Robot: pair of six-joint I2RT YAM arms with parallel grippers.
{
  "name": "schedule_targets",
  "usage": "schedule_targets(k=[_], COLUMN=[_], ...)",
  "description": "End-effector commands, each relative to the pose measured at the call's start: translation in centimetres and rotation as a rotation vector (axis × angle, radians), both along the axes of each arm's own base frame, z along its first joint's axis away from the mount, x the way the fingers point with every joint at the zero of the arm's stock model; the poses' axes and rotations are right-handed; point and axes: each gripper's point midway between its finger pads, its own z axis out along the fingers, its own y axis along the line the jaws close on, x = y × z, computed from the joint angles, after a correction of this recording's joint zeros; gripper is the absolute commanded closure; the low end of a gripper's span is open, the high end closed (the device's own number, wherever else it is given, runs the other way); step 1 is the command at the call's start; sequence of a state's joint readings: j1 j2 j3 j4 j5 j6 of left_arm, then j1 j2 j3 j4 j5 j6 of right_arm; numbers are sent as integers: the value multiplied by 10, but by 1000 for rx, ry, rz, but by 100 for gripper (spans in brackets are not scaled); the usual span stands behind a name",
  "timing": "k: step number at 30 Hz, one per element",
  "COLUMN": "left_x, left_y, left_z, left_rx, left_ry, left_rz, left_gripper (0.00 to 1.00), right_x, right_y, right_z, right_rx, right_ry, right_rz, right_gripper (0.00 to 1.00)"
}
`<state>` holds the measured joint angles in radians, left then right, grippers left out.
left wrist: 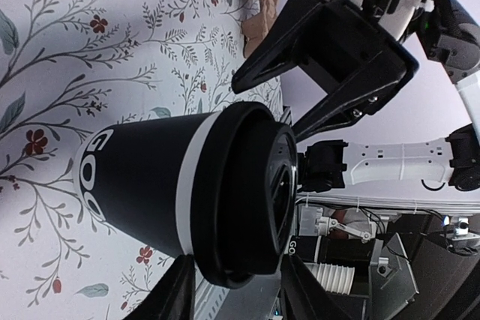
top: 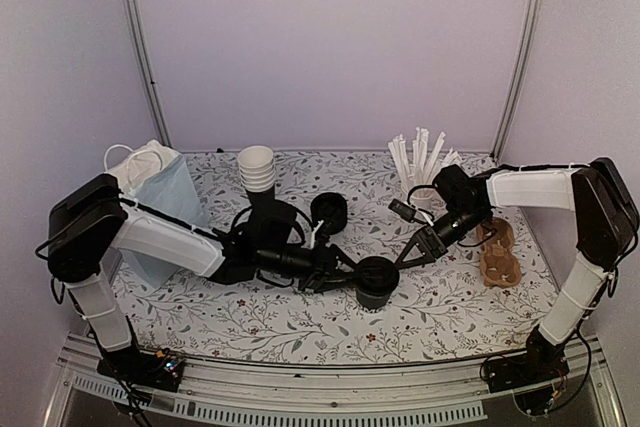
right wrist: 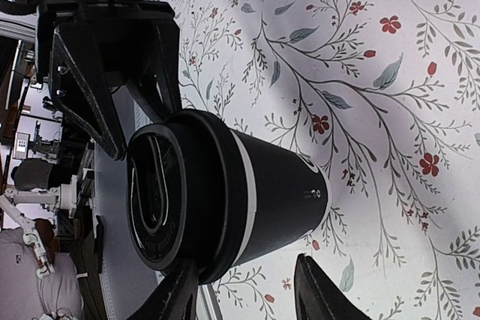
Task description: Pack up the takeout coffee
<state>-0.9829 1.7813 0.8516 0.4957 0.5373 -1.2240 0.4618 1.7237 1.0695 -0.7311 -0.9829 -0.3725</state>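
Note:
The takeout coffee [top: 377,282] is a black paper cup with a whitish rim band and a black lid [top: 377,271]. It stands upright on the floral tablecloth at centre front. My left gripper [top: 345,275] is open just left of it. In the left wrist view the cup [left wrist: 142,177] and its lid [left wrist: 255,192] lie just beyond the fingertips of this gripper [left wrist: 240,294]. My right gripper [top: 405,255] is open just right of the cup. In the right wrist view the cup [right wrist: 277,192] lies ahead of its open jaws [right wrist: 247,294]. Each gripper faces the other across the cup.
A blue-and-white paper bag [top: 160,197] stands at the left. A nested stack of whitish cups [top: 257,169] and a black round item [top: 329,212] sit behind the cup. A white cup of wrapped straws [top: 422,162] and a brown cardboard carrier [top: 497,247] are at the right.

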Motion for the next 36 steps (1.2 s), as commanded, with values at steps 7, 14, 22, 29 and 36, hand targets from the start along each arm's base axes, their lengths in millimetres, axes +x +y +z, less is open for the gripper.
schedule_targets(k=[7,14,22,29,36], left_x=[1,-1,-4,-5,-4], left_y=[1,7,5,2,-1], left_z=[43,22,12,0,-8], left_rx=[-94,-24,-21,-5,5], left_ry=[-163,-100,-64,-34,-18], left_rz=[25,43,41,28,17], left_gripper=[49,65,72,76,80], right_x=[1,1,1,0,0], right_y=[2,1,1,1,0], right_z=[-3,-2,-2,-3,-4], right_rx=[23,20,17,19,19], right_ry=[11,5,3,4,7], right_rz=[1,-1,-2,-1,0], right_gripper=[55,55,55,55,55])
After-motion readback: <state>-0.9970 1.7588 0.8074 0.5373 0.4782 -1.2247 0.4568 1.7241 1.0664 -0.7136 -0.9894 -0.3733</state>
